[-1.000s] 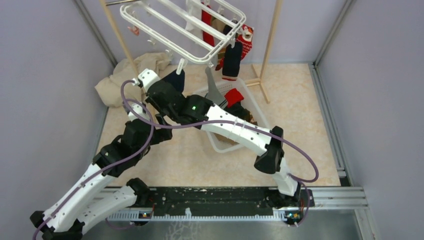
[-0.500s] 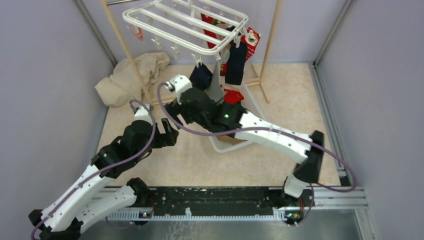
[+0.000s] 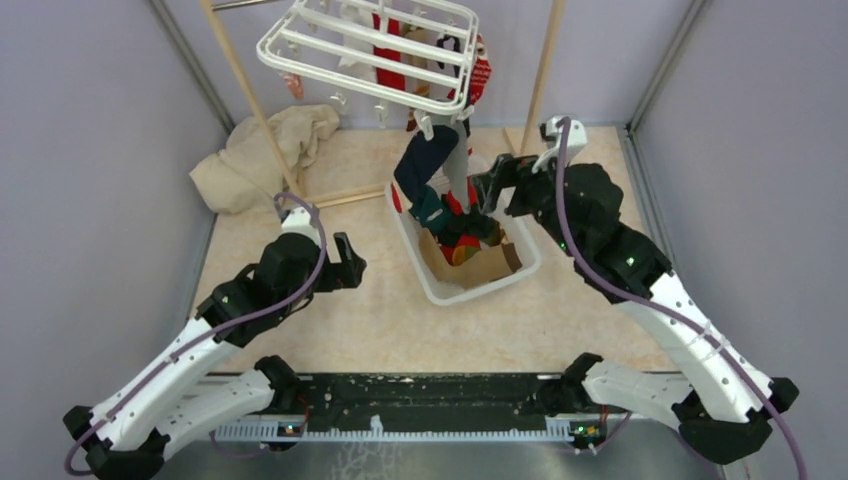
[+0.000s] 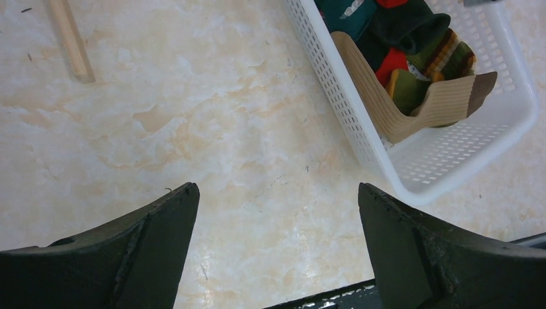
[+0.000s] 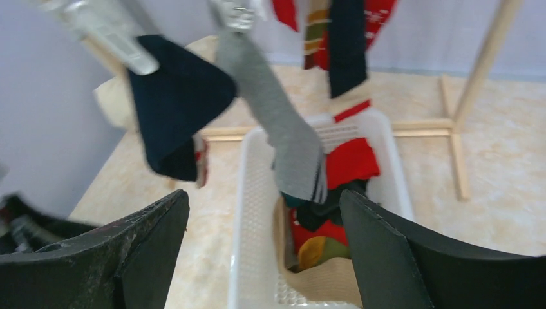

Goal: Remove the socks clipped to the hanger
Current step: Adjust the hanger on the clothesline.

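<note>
Beige marbled table point(image 3: 350, 320) carries both arms and the setup. The white hanger point(image 3: 350, 78) hangs tilted at the far end between two wooden poles point(image 3: 240, 90). Socks are clipped to it: red socks point(image 3: 390, 45) along the back, a navy sock point(image 3: 418, 165) and a grey sock point(image 3: 457, 170) dangling from the front edge over the white basket point(image 3: 405, 235). A beige cloth pile point(image 3: 255, 155) lies far left. The basket holds loose socks point(image 3: 462, 238) and a tan ribbed piece point(image 4: 444, 103). Right gripper point(image 3: 490, 188): above the basket, just beside the grey sock, fingers spread wide, gripping nothing. Left gripper point(image 3: 345, 265): low over the table left of the basket, fingers fully spread.
</note>
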Controlling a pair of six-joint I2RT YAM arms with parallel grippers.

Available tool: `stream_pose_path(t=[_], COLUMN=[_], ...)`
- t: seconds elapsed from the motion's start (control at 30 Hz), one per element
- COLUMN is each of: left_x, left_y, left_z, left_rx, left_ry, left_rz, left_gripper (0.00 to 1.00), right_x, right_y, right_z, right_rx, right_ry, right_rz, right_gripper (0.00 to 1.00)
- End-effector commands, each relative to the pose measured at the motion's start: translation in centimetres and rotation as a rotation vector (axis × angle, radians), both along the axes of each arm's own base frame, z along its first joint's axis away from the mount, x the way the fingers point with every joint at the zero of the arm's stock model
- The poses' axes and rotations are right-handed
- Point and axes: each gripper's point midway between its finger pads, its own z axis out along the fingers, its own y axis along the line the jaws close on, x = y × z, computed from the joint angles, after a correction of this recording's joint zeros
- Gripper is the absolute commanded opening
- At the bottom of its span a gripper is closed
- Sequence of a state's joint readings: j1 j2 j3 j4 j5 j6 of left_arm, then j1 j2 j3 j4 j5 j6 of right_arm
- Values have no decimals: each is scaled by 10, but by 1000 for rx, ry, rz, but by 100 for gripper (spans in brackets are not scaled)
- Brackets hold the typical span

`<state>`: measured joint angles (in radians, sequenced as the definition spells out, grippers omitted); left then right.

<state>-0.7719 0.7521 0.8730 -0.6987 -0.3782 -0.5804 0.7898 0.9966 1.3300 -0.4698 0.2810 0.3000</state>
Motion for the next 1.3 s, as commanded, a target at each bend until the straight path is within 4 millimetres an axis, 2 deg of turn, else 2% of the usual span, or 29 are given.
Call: stream_pose_path(t=[0.0, 0.13, 0.2, 0.33, 0.43, 0.47, 0.63, 0.67, 0.73, 0.83, 0.93, 1.03, 1.13, 1.27], left_x=[5, 6, 6, 8, 10, 10, 11, 12, 12, 13, 14, 15, 16, 14], left_y=[-6, -7, -8, -9, -11, -13, -18, -19, -19, -18, -20, -23, -25, -26], left_z=[21, 23, 24, 24, 22, 22, 21, 20, 19, 15, 11, 10, 11, 12], left_rx=[-30, -26, -22, -10, 1, 3, -2, -1, 4, 10, 18, 16, 12, -1], left_ry=[-47, -49, -47, -49, -46, -44, -36, -34, -33, -35, -31, -30, -29, -30], left_rz=[-19, -25, -28, -36, -42, -47, -65, -67, -69, -66, -69, -80, -86, -88], left_gripper=[99, 99, 99, 99, 99, 99, 99, 99, 99, 99, 99, 99, 99, 99], right_x=[43, 93, 116, 154, 177, 187, 227, 232, 235, 221, 210, 211, 216, 221], right_y=[-26, -48, -52, -53, -41, -36, -14, -8, 4, 15, 17, 16, 10, -12], right_z=[-21, -47, -59, -69, -70, -77, -86, -82, -87, -95, -100, -106, -109, -113], right_rx=[84, 152, 175, 169, 156, 156, 176, 186, 213, 272, 308, 315, 293, 254], right_ry=[49, 65, 65, 1, -45, -43, -57, -77, -88, -112, -128, -126, -114, -101], right_rz=[-97, -129, -107, -80, -25, 0, 89, 116, 185, 272, 303, 289, 242, 96], right_gripper=[87, 86, 85, 84, 85, 85, 86, 86, 85, 85, 85, 81, 70, 47])
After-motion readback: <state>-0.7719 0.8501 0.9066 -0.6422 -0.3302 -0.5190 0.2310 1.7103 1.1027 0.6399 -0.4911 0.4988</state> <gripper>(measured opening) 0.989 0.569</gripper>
